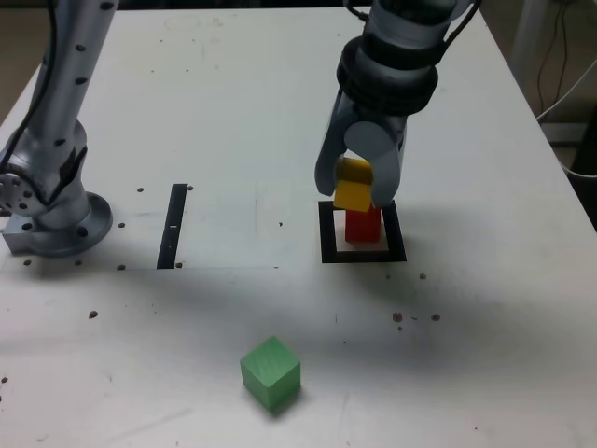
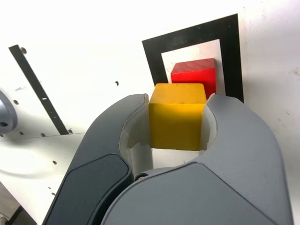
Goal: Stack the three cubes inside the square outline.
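3 cubes: 1 red (image 1: 364,225), 1 yellow (image 1: 353,195), 1 green (image 1: 270,372); 1 square outline (image 1: 362,254); 1 black strip (image 1: 173,225); 1 gripper (image 1: 358,187).

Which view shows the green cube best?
Exterior view: the green cube sits in full sight on the table, near the front edge, apart from the square outline. The wrist view does not show it at all.

We see gripper (image 2: 178,140) shell as smooth matt grey plastic; yellow cube (image 2: 177,117) between its jaws matt, painted-looking; red cube (image 2: 194,75) just beyond slightly glossier; table (image 1: 233,112) matt white, speckled.
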